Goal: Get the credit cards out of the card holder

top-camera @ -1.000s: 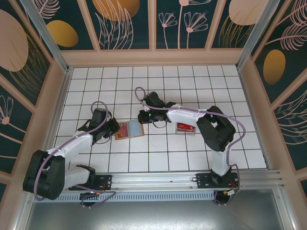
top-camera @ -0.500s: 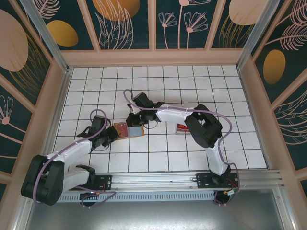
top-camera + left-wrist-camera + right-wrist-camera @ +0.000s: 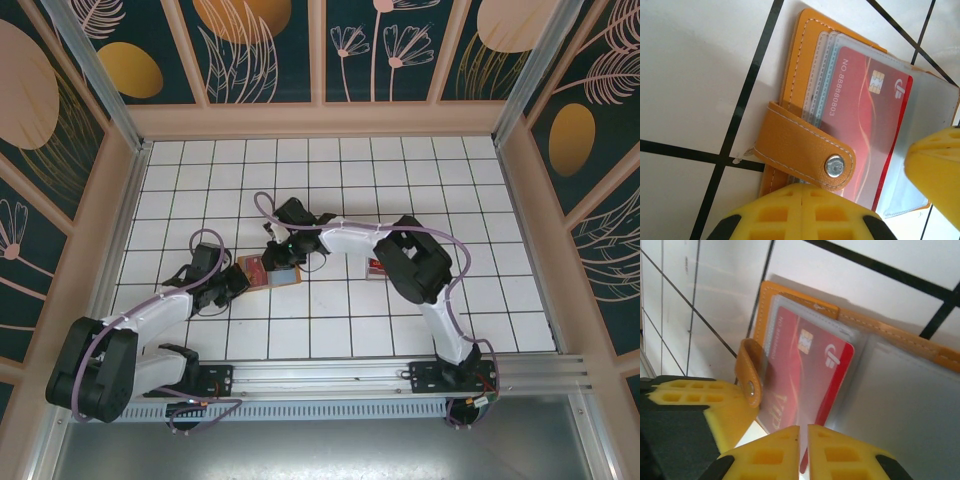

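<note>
The tan-orange card holder (image 3: pixel 270 272) lies open on the white tiles, its snap strap (image 3: pixel 805 150) folded over the left panel. A red credit card (image 3: pixel 865 115) sits in that panel's clear pocket, with teal-grey card edges (image 3: pixel 822 75) stacked behind it. My left gripper (image 3: pixel 237 282) is shut, its fingertips (image 3: pixel 802 195) together at the holder's near edge by the strap. My right gripper (image 3: pixel 272 258) hangs over the holder's middle, jaws a sliver apart (image 3: pixel 803 432) at the red credit card's (image 3: pixel 800 375) lower edge. The right panel's pocket (image 3: pixel 905 405) looks empty.
A clear plastic box with red contents (image 3: pixel 385 267) sits on the tiles right of the holder, beside the right arm's elbow. Wooden walls (image 3: pixel 110 230) close in the tiled table on three sides.
The right gripper has swung left from beside the holder to over its red card, and its jaws have parted slightly. The left gripper has shifted a little nearer and stayed shut.
</note>
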You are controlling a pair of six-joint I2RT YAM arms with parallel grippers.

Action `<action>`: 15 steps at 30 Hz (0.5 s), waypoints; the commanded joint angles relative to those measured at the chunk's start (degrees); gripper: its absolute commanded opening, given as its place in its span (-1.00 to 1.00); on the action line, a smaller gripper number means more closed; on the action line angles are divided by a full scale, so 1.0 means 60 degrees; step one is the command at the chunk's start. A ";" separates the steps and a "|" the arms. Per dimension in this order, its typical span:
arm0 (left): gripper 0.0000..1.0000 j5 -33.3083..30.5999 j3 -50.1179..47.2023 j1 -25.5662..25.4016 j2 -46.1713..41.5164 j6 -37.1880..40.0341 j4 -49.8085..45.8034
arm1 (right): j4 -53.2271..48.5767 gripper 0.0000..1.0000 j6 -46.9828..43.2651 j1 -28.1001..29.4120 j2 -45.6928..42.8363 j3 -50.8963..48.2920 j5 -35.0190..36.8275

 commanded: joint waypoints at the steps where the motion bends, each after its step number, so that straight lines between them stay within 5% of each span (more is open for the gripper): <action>1: -0.89 0.0079 -0.0195 0.0049 -0.0065 -0.0126 0.0031 | -0.0385 -0.75 0.0103 -0.0035 0.0255 0.0278 -0.0132; 15: -0.90 0.0248 -0.0269 0.0044 -0.0073 -0.0082 0.0117 | -0.0389 -0.78 0.0121 -0.0048 0.0562 0.0433 -0.0381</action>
